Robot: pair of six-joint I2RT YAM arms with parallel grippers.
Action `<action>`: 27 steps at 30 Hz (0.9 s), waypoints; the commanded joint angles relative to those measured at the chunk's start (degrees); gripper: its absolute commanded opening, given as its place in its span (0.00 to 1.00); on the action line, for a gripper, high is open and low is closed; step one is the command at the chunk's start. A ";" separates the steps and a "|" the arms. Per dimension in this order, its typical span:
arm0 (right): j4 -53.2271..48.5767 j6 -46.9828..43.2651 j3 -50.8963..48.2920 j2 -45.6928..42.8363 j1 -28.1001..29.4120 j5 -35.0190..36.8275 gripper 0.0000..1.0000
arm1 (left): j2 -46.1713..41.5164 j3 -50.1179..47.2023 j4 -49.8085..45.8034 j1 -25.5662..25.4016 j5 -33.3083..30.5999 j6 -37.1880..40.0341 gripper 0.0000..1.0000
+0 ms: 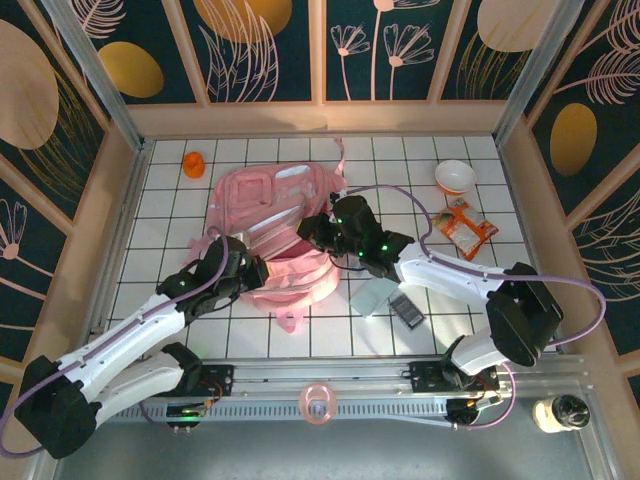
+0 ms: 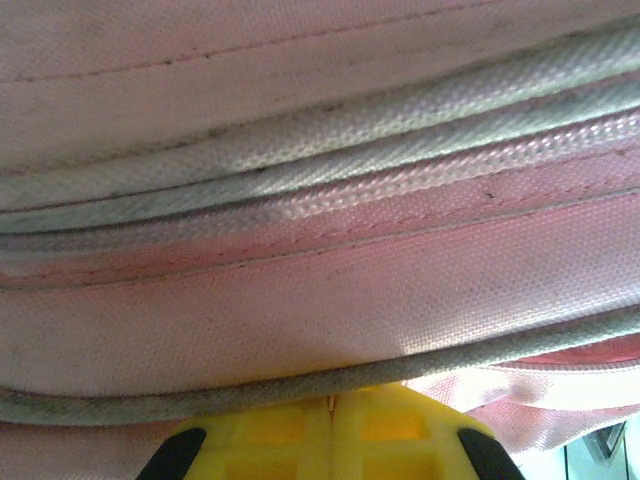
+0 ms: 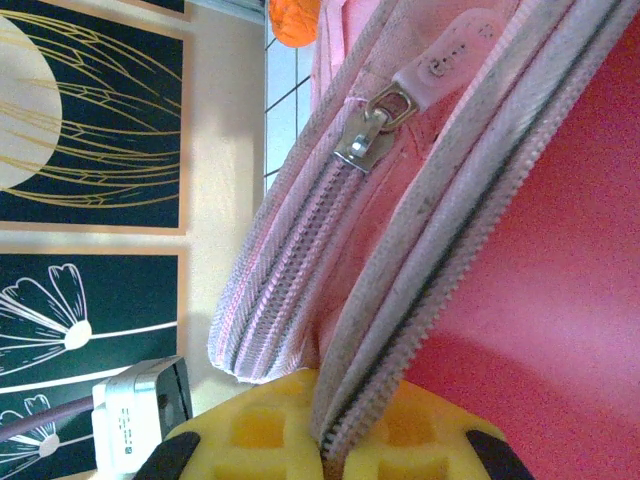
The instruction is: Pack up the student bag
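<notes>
Two arms: both ended at the student bag (image 1: pixel 270 195), which lay mid-table (image 1: pixel 170 200) on white grid tiles
Left gripper (image 2: pixel 335 400): yellow fingers (image 2: pixel 270 435) closed together against a piped seam; any hold unclear
Right gripper (image 3: pixel 325 440): fingers (image 3: pixel 250 430) clamped on a zipper band
Zipper pull (image 3: pixel 375 125): hung beside that band

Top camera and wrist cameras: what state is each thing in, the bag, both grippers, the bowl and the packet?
student bag: lying on the table, zipper open, red lining showing.
left gripper: shut, tips against the bag's piping; whether it pinches it is unclear.
right gripper: shut on the bag's zipper edge.
bowl: upright, looks empty.
snack packet: lying flat.
</notes>
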 commanded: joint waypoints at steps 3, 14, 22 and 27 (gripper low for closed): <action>2.77 -2.52 -0.58 -5.24 -4.47 -1.43 0.00 | -3.95 -0.36 -5.32 0.52 -6.95 0.65 0.00; 12.36 5.00 -5.62 -5.69 -2.11 -0.98 0.35 | -4.06 -4.18 13.45 0.56 9.03 -0.73 0.00; 17.89 10.37 -6.37 -0.02 3.07 1.61 0.48 | 0.52 1.12 15.93 0.54 13.71 2.58 0.00; 16.45 8.56 -3.77 3.93 3.48 1.06 0.35 | 0.04 1.74 13.67 0.52 12.15 2.73 0.00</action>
